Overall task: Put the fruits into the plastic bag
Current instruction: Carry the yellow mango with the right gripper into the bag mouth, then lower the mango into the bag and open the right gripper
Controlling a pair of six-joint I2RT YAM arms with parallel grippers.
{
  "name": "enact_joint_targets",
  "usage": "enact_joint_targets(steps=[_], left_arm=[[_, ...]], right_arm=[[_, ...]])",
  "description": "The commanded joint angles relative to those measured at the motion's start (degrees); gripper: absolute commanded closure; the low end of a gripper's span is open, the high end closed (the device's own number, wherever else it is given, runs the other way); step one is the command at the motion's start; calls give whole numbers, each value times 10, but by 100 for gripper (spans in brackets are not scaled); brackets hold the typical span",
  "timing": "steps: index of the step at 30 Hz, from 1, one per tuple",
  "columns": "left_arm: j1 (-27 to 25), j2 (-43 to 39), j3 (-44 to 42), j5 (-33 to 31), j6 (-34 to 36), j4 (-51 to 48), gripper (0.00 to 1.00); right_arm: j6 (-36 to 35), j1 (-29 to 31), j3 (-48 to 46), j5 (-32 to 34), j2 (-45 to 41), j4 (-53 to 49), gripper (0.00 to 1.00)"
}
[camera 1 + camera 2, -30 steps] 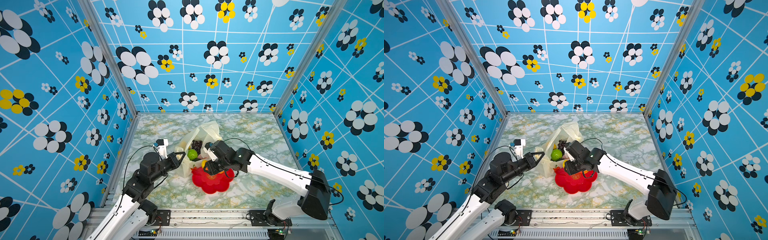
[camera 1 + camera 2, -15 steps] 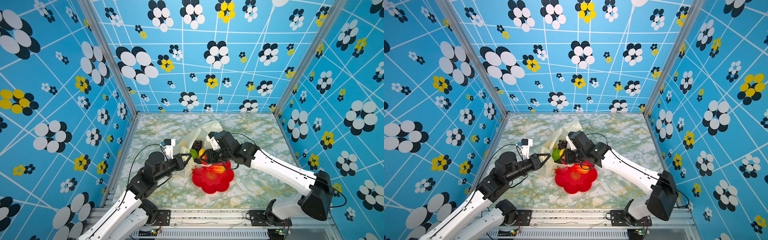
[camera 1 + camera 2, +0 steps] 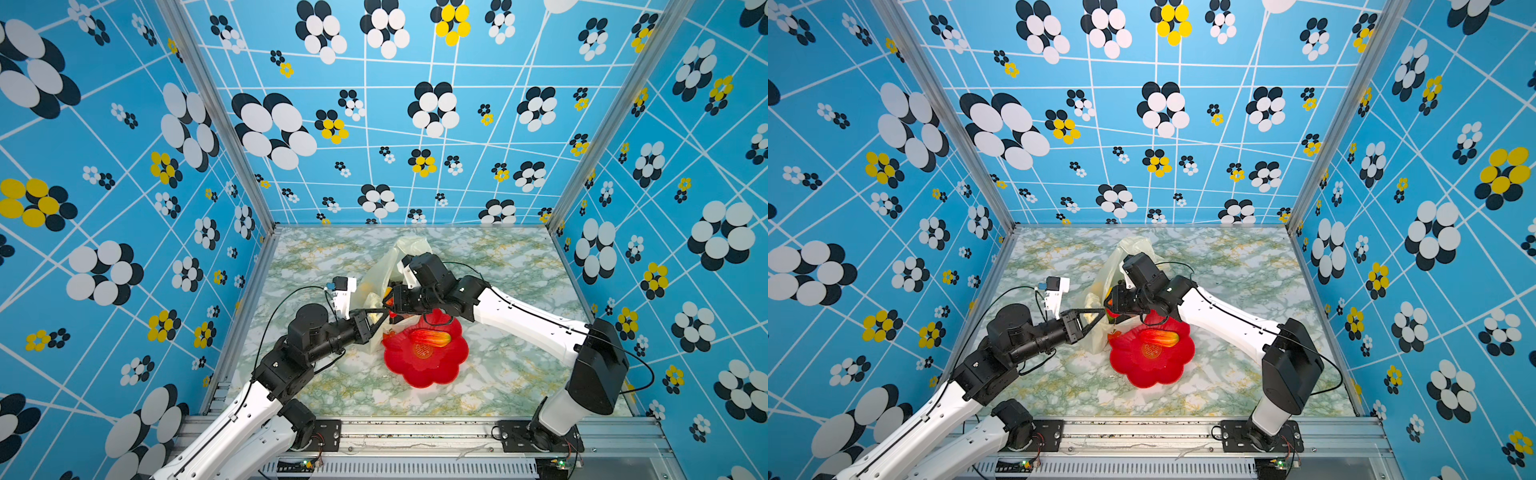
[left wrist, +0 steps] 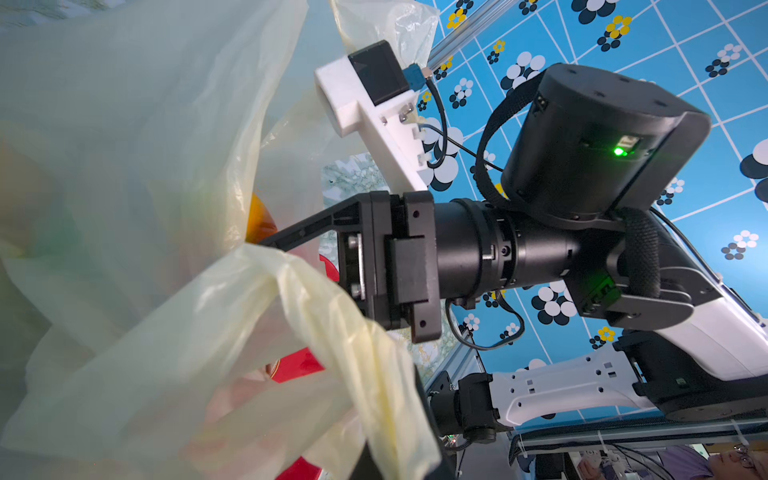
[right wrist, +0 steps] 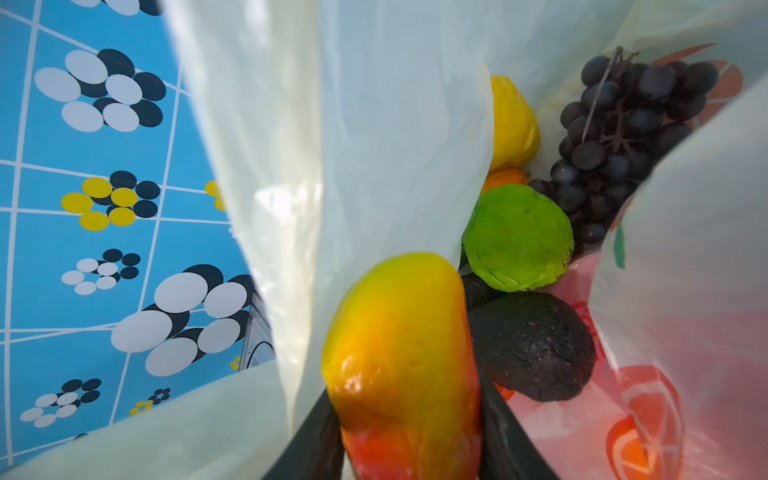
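The cream plastic bag [image 3: 376,276] printed with orange fruits stands open left of the red plate in both top views [image 3: 1113,266]. My left gripper [image 3: 384,312] [image 3: 1100,311] is shut on the bag's handle strip [image 4: 332,316] and holds the mouth up. My right gripper [image 5: 409,432] [image 3: 392,301] is shut on a yellow-orange-red mango [image 5: 399,353] at the bag's mouth. Inside lie a green round fruit [image 5: 517,237], a dark avocado [image 5: 532,345], a purple grape bunch [image 5: 615,145] and a yellow mango [image 5: 511,120]. Another mango [image 3: 430,337] [image 3: 1158,337] rests on the plate.
The red flower-shaped plate [image 3: 424,365] [image 3: 1150,370] lies on the marbled table just right of the bag, under the right forearm. Blue flowered walls close in the table on three sides. Both arms meet at the bag's mouth.
My right gripper has risen from the plate with the mango and moved to the bag's mouth. My left gripper has pushed farther in with the bag's handle.
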Motion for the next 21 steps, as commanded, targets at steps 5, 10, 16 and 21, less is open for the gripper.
enact_joint_targets(steps=[5,10,16,21], left_arm=[[-3,8,16,-5,-3,14,100],[2,20,19,-1,-16,34,100],[7,40,21,11,-42,72,100],[7,41,10,0,-57,97,100]], right_arm=[[-14,-6,19,-10,4,21,39],[-23,-11,14,-26,-1,28,36],[-26,-16,-7,-35,-14,44,34],[-32,-19,-18,-45,-24,45,33]])
